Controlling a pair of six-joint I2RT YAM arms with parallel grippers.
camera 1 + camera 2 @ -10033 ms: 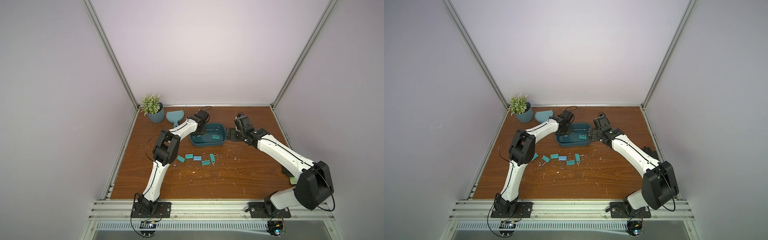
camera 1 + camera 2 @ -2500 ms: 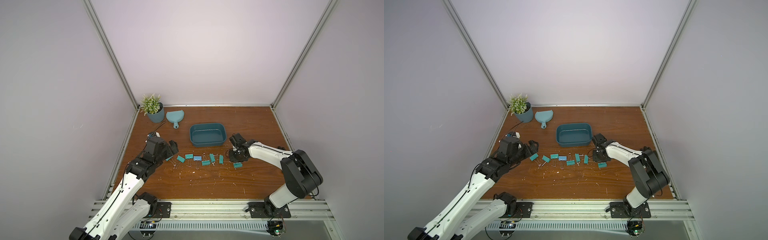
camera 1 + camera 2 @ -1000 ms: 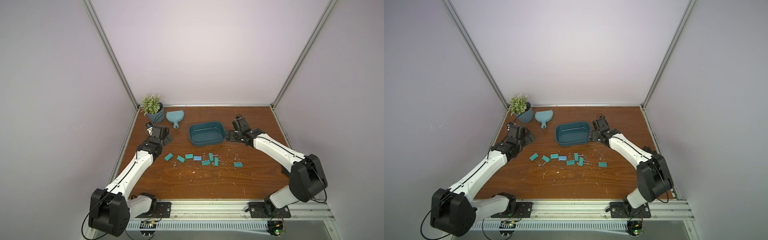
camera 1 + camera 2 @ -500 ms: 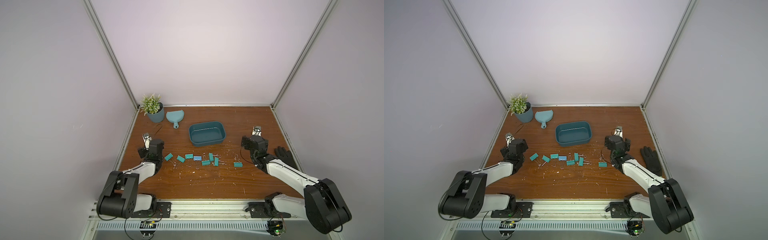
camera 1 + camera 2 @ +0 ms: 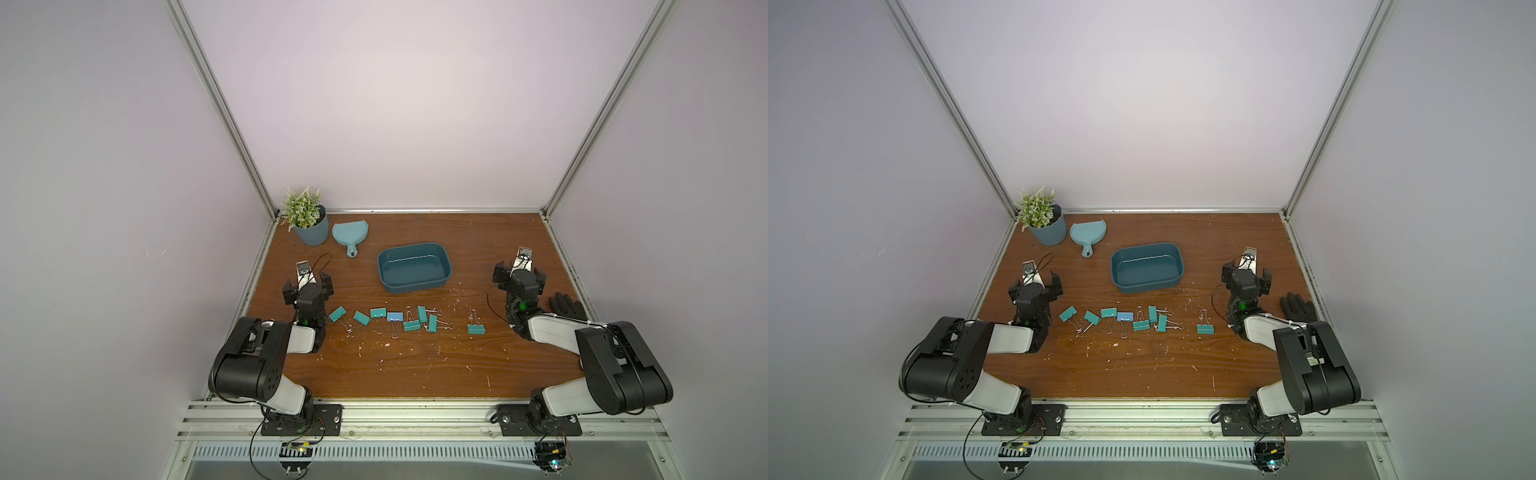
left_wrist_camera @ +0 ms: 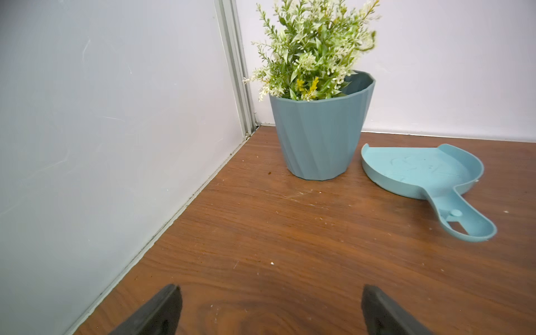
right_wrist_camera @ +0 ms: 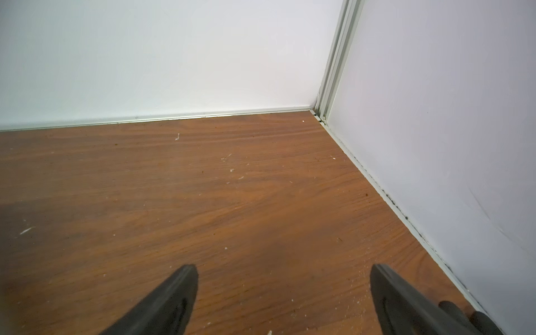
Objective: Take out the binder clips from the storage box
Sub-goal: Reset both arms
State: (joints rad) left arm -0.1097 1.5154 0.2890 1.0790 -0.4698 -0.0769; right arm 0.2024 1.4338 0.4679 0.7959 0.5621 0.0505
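Storage box (image 5: 415, 287) sits unattended now, left gripper (image 6: 268, 293) and right gripper (image 7: 282, 271) drawn back, both spread wide, empty.

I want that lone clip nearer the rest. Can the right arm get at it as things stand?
Probably yes: the lone binder clip lies on the table beside the right arm, nothing stands between them, and the right tool is open and empty.

Eight binder clips (image 5: 411, 326) lie scattered on the wooden table (image 5: 415, 374). The storage box (image 5: 414, 268) stands just behind them.
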